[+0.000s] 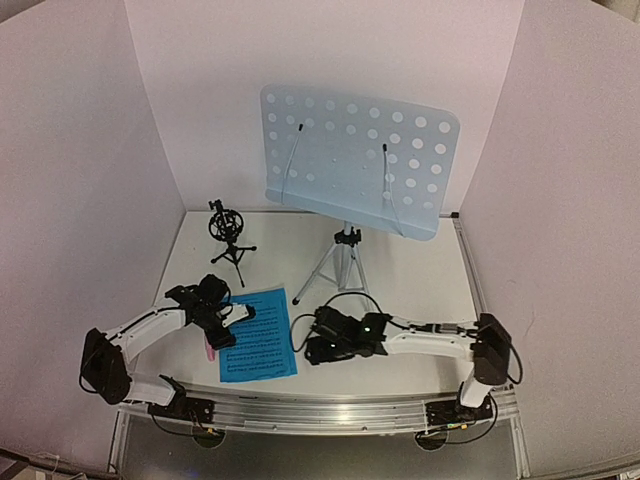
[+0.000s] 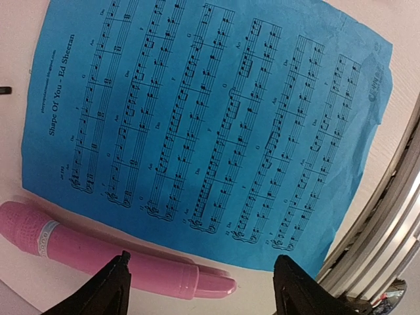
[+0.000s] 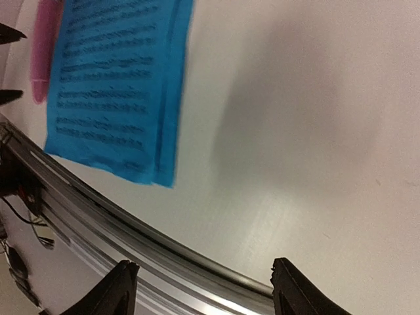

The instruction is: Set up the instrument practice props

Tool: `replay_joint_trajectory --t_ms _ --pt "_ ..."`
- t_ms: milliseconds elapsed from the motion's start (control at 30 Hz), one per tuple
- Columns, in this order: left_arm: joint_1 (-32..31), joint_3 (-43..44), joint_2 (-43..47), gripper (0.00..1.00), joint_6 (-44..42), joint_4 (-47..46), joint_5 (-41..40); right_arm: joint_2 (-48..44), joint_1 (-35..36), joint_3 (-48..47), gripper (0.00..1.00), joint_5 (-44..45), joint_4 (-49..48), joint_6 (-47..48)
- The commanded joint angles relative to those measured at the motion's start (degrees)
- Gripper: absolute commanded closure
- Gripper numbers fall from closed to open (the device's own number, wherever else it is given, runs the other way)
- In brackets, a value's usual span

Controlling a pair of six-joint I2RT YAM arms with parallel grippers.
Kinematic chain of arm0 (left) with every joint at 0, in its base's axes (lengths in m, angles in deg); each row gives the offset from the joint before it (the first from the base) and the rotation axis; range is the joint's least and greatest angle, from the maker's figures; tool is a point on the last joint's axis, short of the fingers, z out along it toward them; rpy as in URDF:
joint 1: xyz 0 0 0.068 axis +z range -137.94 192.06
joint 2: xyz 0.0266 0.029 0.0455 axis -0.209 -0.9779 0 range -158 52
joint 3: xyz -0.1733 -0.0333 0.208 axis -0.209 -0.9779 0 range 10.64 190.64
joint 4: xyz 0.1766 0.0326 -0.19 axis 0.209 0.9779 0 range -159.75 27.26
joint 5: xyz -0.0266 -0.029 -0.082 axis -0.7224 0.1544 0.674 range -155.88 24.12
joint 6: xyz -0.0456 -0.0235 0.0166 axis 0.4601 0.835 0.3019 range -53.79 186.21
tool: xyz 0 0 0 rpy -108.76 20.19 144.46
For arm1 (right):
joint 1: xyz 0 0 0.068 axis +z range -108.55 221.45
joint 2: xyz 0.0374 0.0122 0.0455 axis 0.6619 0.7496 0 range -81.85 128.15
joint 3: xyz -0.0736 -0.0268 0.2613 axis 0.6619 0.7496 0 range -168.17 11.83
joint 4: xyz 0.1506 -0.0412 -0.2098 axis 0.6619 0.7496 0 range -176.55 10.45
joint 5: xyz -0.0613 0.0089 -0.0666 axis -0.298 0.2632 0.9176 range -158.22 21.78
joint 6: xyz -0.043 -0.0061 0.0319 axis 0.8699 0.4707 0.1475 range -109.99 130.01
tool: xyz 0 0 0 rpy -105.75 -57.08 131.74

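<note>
I'm hovering my left claw (image 2: 203,262), released, over the pink microphone (image 2: 98,252); clenching comes next, I judge. My right claw (image 3: 203,262) is hanging released.

top ext. cam: fixed high behind the arm bases (image 1: 195,408), aimed down and fwd, far enough that the whole table (image 1: 420,280) is taken in. left wrist cam: held close above the sheet-music pages (image 2: 197,118), notes legible, pink microphone (image 2: 98,252) seen at btm edge. right wrist cam: set low and tilted, pages viewed obliquely beside the front rail (image 3: 79,197). pages + mic are shared by all three views.
</note>
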Motion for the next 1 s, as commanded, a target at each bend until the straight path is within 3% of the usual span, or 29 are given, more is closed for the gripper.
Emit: replay_joint_trajectory --t_ms 0,100,333,567,967 --pt "0.2 -3.6 3.3 0.3 -3.4 -4.0 -2.4 13.2 -0.3 -16.3 0.33 0.8 -9.6 4.2" --pt "0.5 -7.6 4.8 0.33 -7.8 -9.5 -5.2 20.8 -2.5 -24.3 0.35 0.6 -10.6 2.2" --pt "0.8 -12.2 5.8 0.34 -9.9 -17.6 -4.2 29.7 -7.7 -29.4 0.41 2.5 -14.9 -3.1" --pt "0.8 -17.5 8.0 0.35 -11.4 -23.8 -3.2 38.5 -10.7 -36.5 0.48 -5.0 -17.6 -4.4" --pt "0.8 -22.9 7.5 0.34 -17.5 -30.4 -3.2 38.0 -10.8 -31.8 0.52 -8.4 -19.9 -5.4"
